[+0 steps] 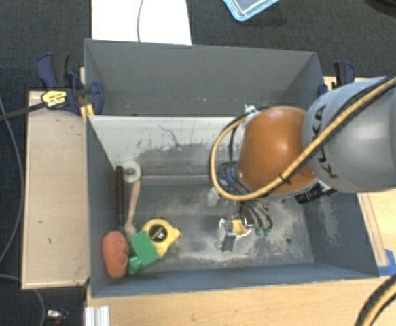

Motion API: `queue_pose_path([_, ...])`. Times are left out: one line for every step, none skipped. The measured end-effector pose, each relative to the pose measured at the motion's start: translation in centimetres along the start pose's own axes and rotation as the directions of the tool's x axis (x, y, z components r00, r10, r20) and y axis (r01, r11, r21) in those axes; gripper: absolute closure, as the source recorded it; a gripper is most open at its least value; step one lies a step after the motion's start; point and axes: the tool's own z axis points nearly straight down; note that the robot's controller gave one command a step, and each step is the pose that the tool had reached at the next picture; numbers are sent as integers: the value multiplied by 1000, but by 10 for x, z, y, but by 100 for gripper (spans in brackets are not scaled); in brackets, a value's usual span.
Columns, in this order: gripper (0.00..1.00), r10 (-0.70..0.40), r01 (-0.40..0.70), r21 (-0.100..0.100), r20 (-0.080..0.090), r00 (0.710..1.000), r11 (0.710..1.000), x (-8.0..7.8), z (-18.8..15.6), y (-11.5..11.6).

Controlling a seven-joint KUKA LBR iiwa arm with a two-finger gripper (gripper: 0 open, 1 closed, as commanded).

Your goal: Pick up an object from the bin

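My gripper (236, 232) hangs low over the bin floor, right of the middle and below the orange dome on the wrist. A small yellow-and-green bit (260, 230) shows right at it; I cannot tell whether that is a loose thing or part of the robot. The nearest loose things lie to its left: a yellow tape measure (161, 234) and a green block (142, 250) touching it.
A red-brown oval thing (115, 254) lies in the front left corner. A dark-handled brush (119, 197) and a pale stick with a round white head (132, 182) lie along the left wall. The arm covers the bin's right half.
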Motion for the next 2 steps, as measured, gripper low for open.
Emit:
queue_pose_path([0,-15,15,0,2,1000,1000,-13,-14,-56])
queue_pose_path([0,-51,51,2,5,999,999,-21,-9,-85])
